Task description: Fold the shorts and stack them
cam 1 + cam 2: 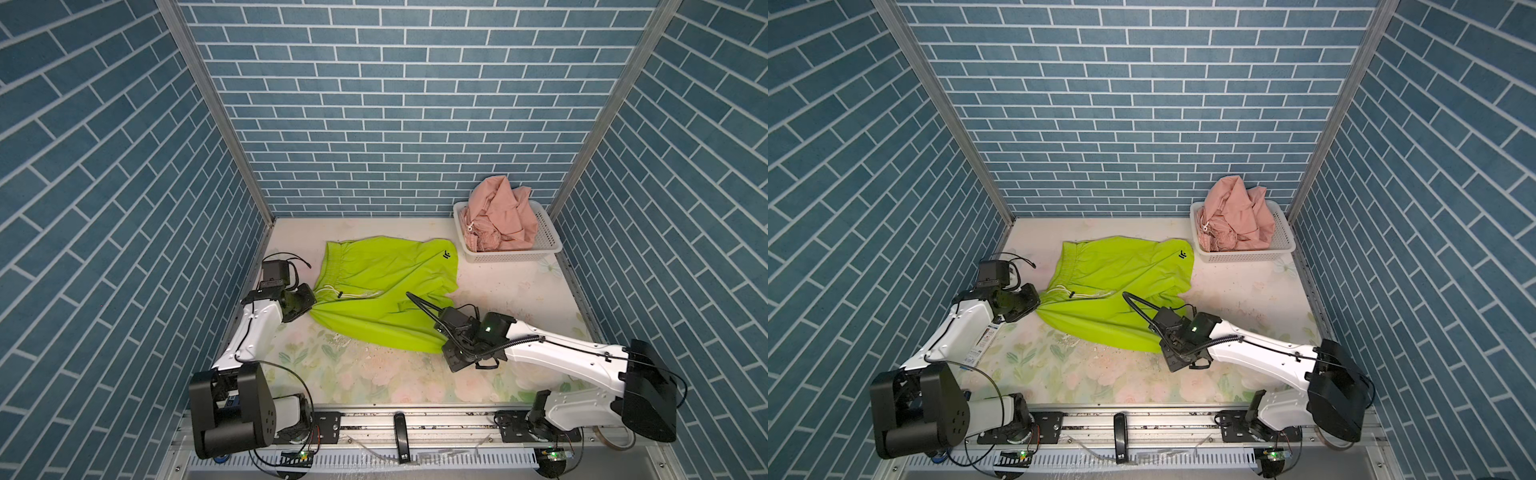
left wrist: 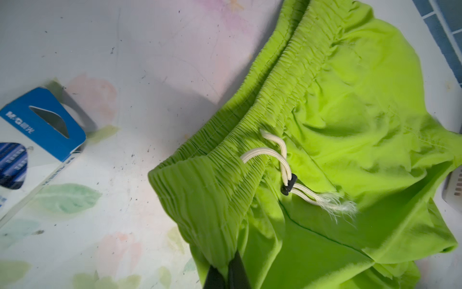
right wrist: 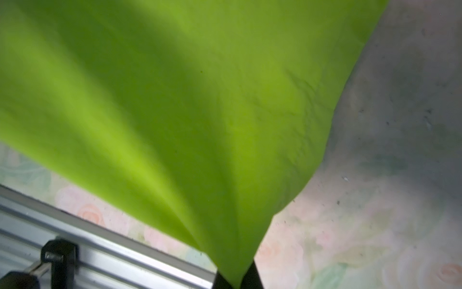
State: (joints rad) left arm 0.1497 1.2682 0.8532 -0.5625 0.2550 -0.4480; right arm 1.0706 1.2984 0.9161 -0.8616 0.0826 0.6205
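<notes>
1. In both top views: green shorts [image 1: 386, 286] lie spread on the table [image 1: 374, 378], just beside the basket [image 1: 513, 257], on its arm-facing side. Pink shorts [image 1: 500, 216] are heaped inside the basket, unfolded.
2. In a top view: the left gripper [image 1: 1038, 308] is at the shorts' end farthest from the basket. The right gripper [image 1: 1160, 347] is on the basket's arm-facing side, well apart from it. The shorts' far hem is near the basket's rim, so a fold carried that way could drape over or catch the basket.
3. Left wrist: jaws are clamped tight on the bunched waistband corner. The pinch looks small, and thin fabric could slip out on a lift. The loose drawstring [image 2: 277, 157] lies on top and may get trapped inside the fold.
4. Right wrist: jaws are pinched closed on a hem corner, with fabric fanning out from the fingertips [image 3: 252, 276]. Can't tell whether both layers are caught. If only one is, the fold comes out lopsided. Uneven pull between the arms would skew it too.
</notes>
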